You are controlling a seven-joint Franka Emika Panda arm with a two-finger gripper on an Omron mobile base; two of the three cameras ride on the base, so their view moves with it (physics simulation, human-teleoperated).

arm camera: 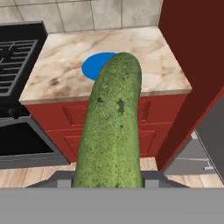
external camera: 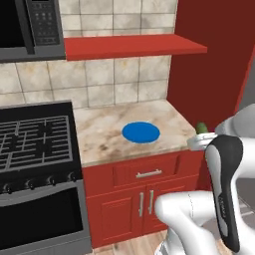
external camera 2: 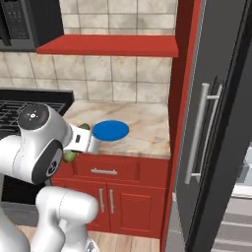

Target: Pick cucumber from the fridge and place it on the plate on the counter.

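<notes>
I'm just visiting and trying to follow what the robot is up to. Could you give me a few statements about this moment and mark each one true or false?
1. The gripper holds the cucumber. True.
2. The cucumber already lies on the plate. False: it is in the gripper, short of the counter, and the plate is bare.
3. The plate sits on the counter, to the right of the stove. True.
4. The plate is red. False: it is blue; the cabinets below are red.
5. The fridge door stands open at the right of the right base view. True.
</notes>
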